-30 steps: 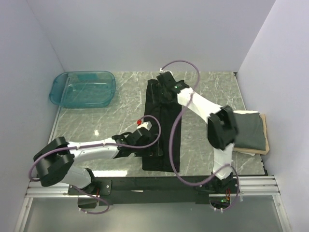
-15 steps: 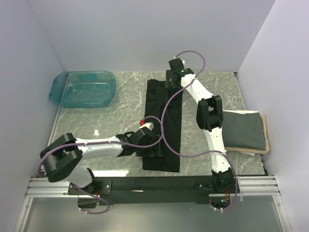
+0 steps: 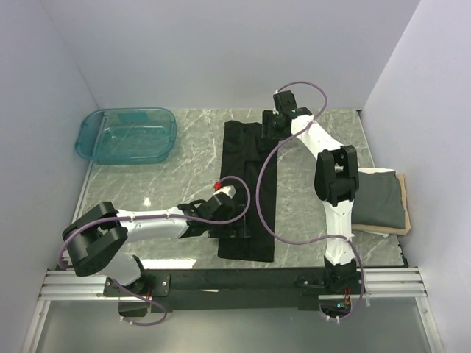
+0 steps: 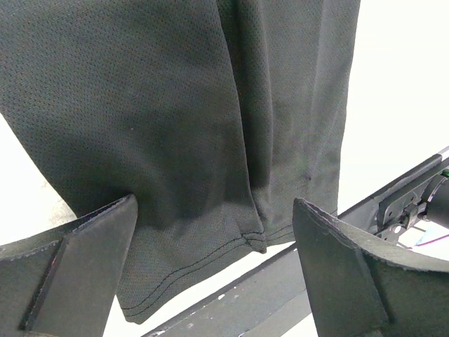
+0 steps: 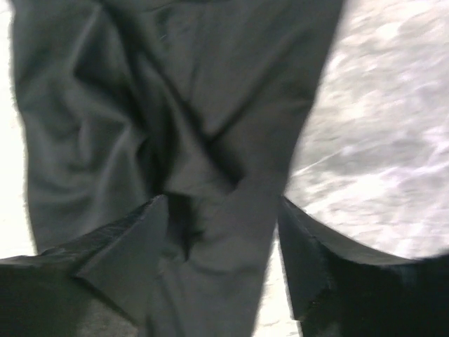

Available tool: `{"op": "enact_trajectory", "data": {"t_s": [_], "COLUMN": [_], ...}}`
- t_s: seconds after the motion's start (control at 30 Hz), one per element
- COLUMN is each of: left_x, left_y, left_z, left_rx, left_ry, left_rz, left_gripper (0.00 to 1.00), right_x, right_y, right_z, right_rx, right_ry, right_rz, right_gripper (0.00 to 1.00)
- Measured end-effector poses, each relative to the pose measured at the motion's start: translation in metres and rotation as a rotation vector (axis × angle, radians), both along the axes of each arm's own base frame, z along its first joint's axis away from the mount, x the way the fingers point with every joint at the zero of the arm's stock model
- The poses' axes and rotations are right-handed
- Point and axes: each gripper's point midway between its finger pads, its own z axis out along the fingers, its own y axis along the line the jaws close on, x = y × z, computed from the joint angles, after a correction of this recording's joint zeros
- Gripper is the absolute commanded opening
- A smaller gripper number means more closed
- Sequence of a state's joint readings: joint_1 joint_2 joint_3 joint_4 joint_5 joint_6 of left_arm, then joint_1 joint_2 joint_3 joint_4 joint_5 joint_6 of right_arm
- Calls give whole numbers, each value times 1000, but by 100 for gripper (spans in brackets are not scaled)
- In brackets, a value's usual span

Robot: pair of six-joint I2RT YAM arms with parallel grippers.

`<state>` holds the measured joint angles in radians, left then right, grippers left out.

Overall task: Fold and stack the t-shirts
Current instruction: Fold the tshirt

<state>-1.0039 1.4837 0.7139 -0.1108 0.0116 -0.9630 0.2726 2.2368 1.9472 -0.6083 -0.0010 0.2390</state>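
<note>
Top external: left end effector [image 3: 237,226] unmoved, right one [image 3: 269,125] farther right, both agape, empty.

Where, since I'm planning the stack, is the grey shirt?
In the top view, the grey shirt lies folded on the tan board at the table's right edge, right of the right arm, apart from the black shirt.

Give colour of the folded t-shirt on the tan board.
The folded t-shirt is plain dark grey; top external view shows it best.
</note>
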Motion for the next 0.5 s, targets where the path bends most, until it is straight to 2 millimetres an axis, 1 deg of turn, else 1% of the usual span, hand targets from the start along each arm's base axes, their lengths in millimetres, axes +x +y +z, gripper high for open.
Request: {"op": "enact_trajectory", "data": {"t_s": [0.07,0.1,0.2,0.3,0.5], "left_x": [0,0,0,0,-1], "left_y": [0,0,0,0,0], "left_z": [0,0,0,0,0], "left_rx": [0,0,-1,-3,-12], "left_ry": [0,0,0,-1,-3], "left_rz": [0,0,0,1,2], "left_gripper": [100,99,99,99,99], "right_x": [-6,-6,-7,-3,-6], "right_y": [8,11,14,16,17], "right_z": [1,0,-5,-12,-40], "right_rx": [27,37,54,57,51], "right_ry": [7,9,27,35,95], "right_rz": [16,19,18,17,22], "right_gripper": [59,57,57,57,57]}}
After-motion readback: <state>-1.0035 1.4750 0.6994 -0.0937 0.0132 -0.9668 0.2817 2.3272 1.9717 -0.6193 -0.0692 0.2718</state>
